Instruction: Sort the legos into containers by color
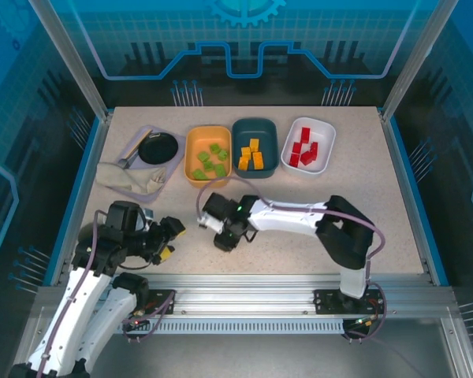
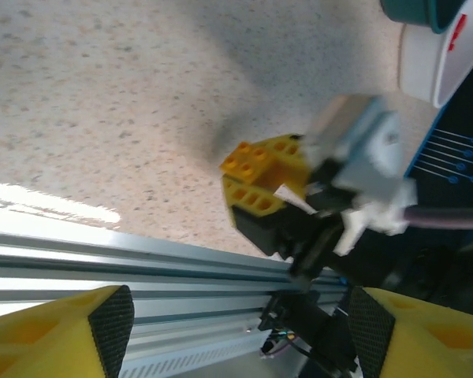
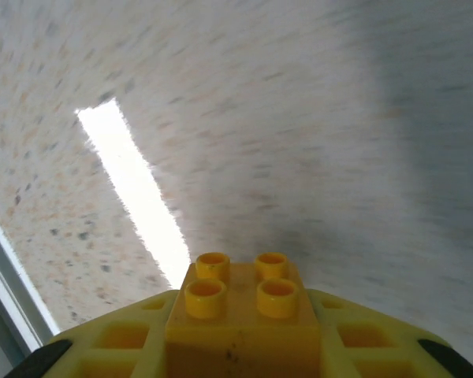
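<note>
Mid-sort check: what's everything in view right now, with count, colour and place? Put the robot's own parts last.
orange tub: one, orange, back row, left of the three tubs
green legos: about six, green, in the orange tub
teal tub: one, dark teal, back row, middle
yellow-orange legos: about five, yellow-orange, in the teal tub
white tub: one, white, back row, right
red legos: about five, red, in the white tub
tray: one, lavender, back left
bowl: one, black, on the tray
cloth: one, beige, draped over the tray's near edge
yellow brick: one, yellow, between the right pincer's fingers
left pincer: open, empty, near left
right pincer: shut on the yellow brick, near centre
</note>
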You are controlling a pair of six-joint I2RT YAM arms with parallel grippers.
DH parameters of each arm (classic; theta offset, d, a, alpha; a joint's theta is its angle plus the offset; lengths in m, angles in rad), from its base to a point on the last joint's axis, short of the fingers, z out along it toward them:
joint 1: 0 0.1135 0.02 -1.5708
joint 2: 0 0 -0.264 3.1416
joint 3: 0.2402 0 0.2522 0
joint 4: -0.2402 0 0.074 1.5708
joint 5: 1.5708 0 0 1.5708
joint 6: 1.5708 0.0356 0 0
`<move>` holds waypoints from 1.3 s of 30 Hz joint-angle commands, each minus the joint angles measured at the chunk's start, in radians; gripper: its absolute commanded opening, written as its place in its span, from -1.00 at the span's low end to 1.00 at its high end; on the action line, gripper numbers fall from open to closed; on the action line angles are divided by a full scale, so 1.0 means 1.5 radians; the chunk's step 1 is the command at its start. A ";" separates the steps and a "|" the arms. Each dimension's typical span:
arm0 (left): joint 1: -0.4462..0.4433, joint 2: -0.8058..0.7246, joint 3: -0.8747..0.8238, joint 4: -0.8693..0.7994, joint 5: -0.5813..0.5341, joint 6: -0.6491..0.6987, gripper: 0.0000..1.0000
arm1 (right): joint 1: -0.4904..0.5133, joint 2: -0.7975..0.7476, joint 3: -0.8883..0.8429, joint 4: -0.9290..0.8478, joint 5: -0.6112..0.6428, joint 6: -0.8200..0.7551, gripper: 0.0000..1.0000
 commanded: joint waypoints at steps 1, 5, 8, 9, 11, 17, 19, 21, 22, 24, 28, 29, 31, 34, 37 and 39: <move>0.003 0.056 0.026 0.107 0.045 -0.010 0.52 | -0.071 -0.064 0.058 -0.031 -0.005 0.040 -0.45; 0.003 0.144 0.073 0.175 0.041 0.000 0.53 | -0.165 -0.061 0.118 -0.047 -0.010 0.081 -0.46; 0.003 0.209 0.104 0.227 0.039 0.002 0.53 | -0.222 -0.030 0.174 -0.058 0.004 0.114 -0.47; 0.003 0.235 0.117 0.241 0.038 0.003 0.53 | -0.240 -0.016 0.203 -0.063 0.011 0.128 -0.47; 0.003 0.280 0.140 0.269 0.038 0.005 0.54 | -0.267 0.016 0.248 -0.074 0.025 0.151 -0.47; 0.003 0.407 0.226 0.327 0.029 0.029 0.55 | -0.317 0.147 0.403 -0.148 0.120 0.207 -0.48; 0.004 0.444 0.246 0.346 0.025 0.033 0.55 | -0.325 0.197 0.468 -0.184 0.161 0.223 -0.48; 0.004 0.482 0.266 0.370 0.024 0.031 0.55 | -0.333 0.251 0.538 -0.223 0.200 0.236 -0.48; 0.003 0.499 0.274 0.380 0.025 0.031 0.55 | -0.337 0.274 0.569 -0.239 0.212 0.240 -0.48; 0.004 0.534 0.300 0.398 0.026 0.032 0.55 | -0.347 0.315 0.630 -0.267 0.240 0.251 -0.48; 0.003 0.601 0.350 0.422 0.034 0.037 0.55 | -0.365 0.403 0.725 -0.296 0.247 0.255 -0.47; 0.004 0.618 0.363 0.425 0.037 0.039 0.55 | -0.369 0.426 0.754 -0.307 0.247 0.257 -0.46; 0.003 0.644 0.387 0.429 0.039 0.044 0.55 | -0.373 0.462 0.800 -0.323 0.246 0.257 -0.46; 0.004 0.675 0.422 0.426 0.040 0.050 0.55 | -0.379 0.499 0.843 -0.322 0.242 0.258 -0.44; 0.004 0.693 0.443 0.422 0.041 0.054 0.55 | -0.385 0.521 0.865 -0.313 0.240 0.263 -0.42; 0.004 0.700 0.450 0.419 0.042 0.056 0.55 | -0.389 0.536 0.883 -0.312 0.238 0.267 -0.36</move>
